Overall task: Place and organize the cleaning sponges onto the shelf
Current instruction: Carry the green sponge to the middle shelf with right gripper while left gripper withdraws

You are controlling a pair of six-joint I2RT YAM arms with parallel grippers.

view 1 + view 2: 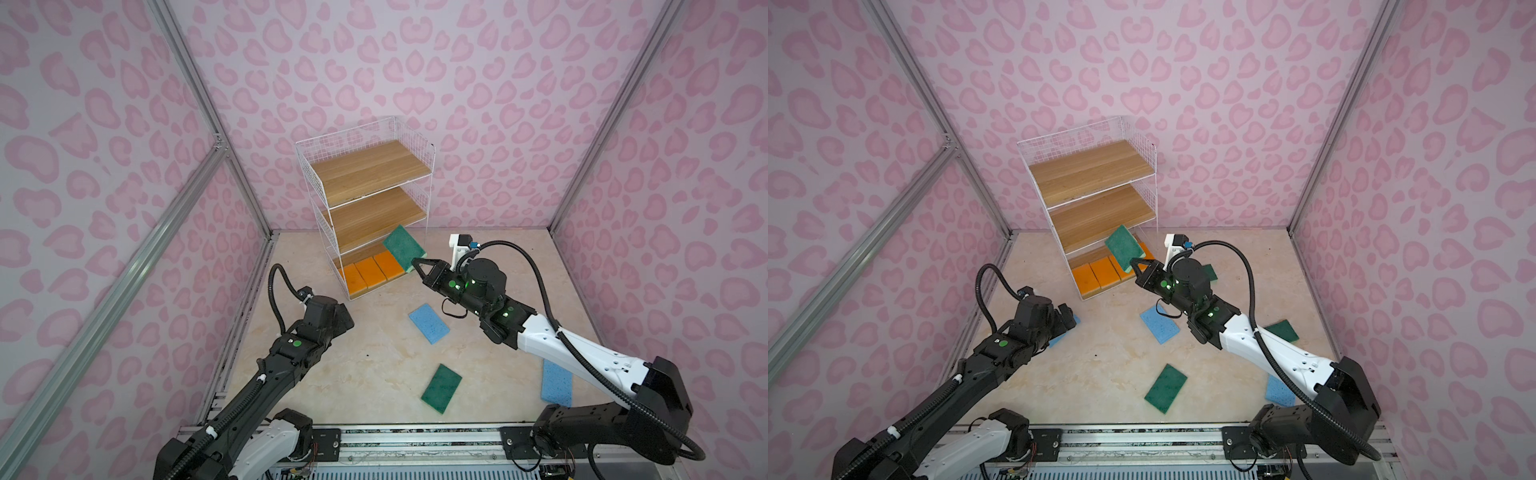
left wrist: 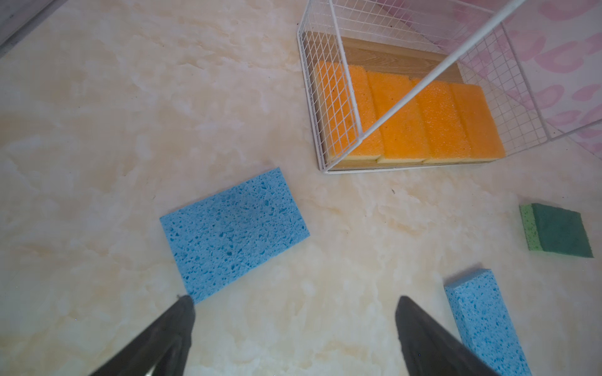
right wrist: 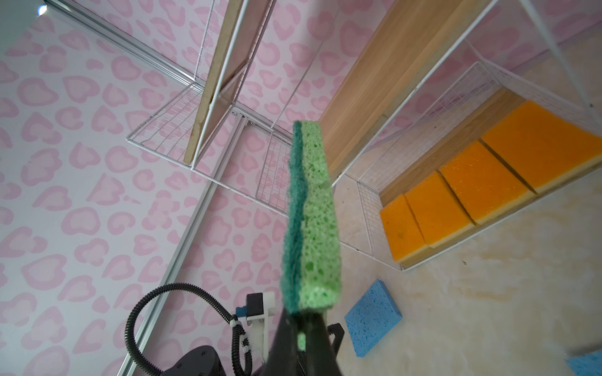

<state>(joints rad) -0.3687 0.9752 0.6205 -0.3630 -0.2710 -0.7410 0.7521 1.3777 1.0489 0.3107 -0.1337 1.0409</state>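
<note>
Green sponge (image 3: 311,228) pinched at one end in my right gripper (image 3: 301,320), fingers closed, sticking out ahead of them toward the shelf (image 1: 365,166) so it can slide in edge-first; my left gripper (image 2: 294,298) fingers spread empty, blue sponge (image 2: 233,232) just ahead.

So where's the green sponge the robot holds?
The green sponge is pinched in the right hand, mid-air at the right front of the shelf, near the orange sponges, in both top views.

Left hand (image 2: 294,299) low, jaws spread wide; right hand (image 1: 417,263) raised, reaching forward, jaws clamped.
</note>
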